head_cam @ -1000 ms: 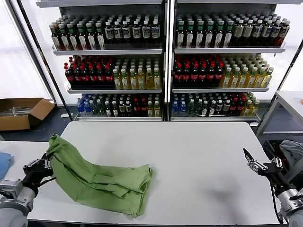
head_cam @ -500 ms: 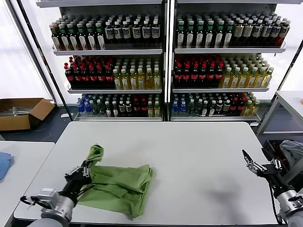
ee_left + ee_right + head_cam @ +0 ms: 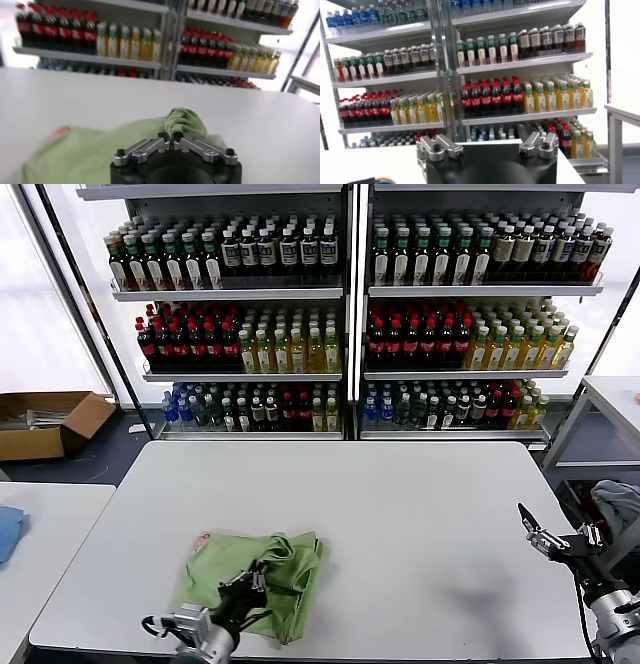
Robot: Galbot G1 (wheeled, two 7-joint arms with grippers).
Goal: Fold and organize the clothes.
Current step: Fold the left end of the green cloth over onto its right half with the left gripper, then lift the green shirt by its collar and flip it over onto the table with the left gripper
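Just ahead of the left gripper, whose jaws are pressed together on a bunched ridge of cloth, the shirt lies in a rumpled heap near the table's front edge. It looks light, limp and prone to slumping, so I judge a hem, sleeve or collar edge the better hold than the middle. That arm reaches low over the front edge, while the right gripper hovers spread and empty, well apart.

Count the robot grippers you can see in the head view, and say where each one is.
2. The left gripper is at the table's near edge, shut on the green polo shirt. The right gripper hangs open over the table's right end.
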